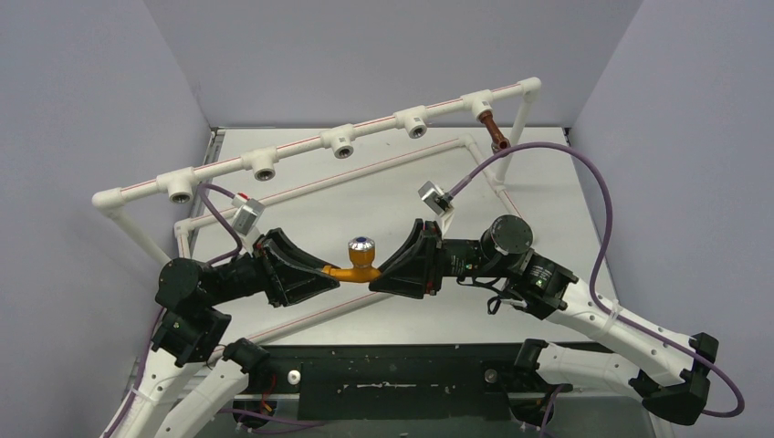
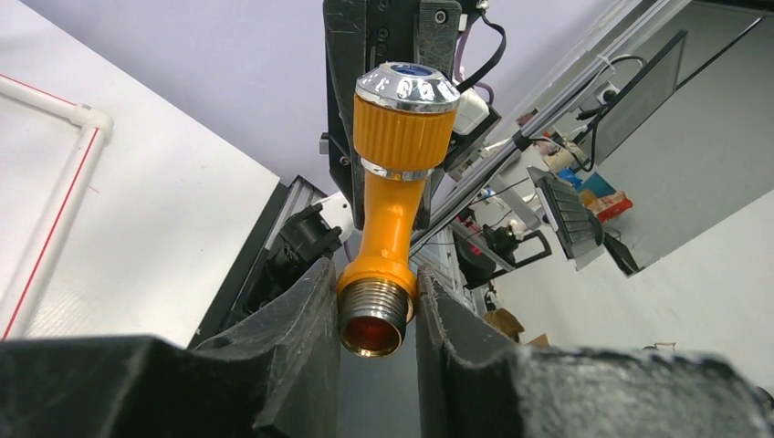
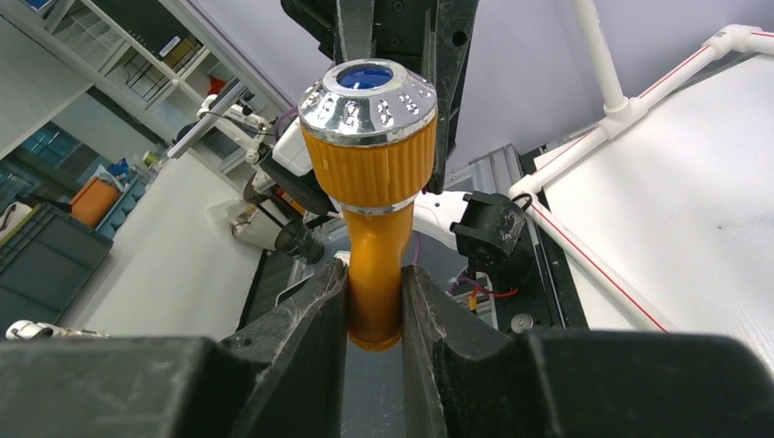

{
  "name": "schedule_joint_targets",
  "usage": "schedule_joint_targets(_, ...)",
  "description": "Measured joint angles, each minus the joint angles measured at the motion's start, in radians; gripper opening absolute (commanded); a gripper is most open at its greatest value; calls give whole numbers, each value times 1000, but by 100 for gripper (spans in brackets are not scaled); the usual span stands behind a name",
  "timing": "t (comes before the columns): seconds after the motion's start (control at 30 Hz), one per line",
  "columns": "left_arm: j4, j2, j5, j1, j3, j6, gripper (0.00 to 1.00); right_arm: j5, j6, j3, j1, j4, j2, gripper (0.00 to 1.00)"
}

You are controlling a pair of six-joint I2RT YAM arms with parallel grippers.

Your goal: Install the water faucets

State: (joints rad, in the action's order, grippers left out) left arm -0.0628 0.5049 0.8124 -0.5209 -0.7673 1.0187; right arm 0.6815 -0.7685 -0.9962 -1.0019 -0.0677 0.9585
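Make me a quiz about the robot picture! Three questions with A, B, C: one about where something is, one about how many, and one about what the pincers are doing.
1. Where is the dark brown faucet?
A. Lying on the table
B. Fitted at the rightmost tee of the pipe frame
C. Inside a box

2. How many tee sockets are open, with no faucet in them?
A. One
B. Four
C. Seven

3. What holds the orange faucet?
A. Nothing
B. One pincer only
C. The left pincer and the right pincer, both shut on it

Answers:
1. B: it points down from that tee.
2. B: four round holes face forward along the rail.
3. C: each wrist view shows fingers pressed on its stem.
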Motion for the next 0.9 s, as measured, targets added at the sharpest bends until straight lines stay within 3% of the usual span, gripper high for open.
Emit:
schedule_joint_targets(0.17,3,-6,-5,0,5,-6,0,-11,16,0,0,3,0,42)
schedule_joint_targets(0.33,7,-10,-18,-1,7,-9,0,-71,55,22,0,16,-21,61)
schedule_joint_targets(0.6,15,-24,-53,-1,39,-8,0,-137,103,49,0,-7,-82,64)
schedule_joint_targets(0.9,26,-24,-79,-1,44,-8,0,-136,103,49,0,-32,-37,60)
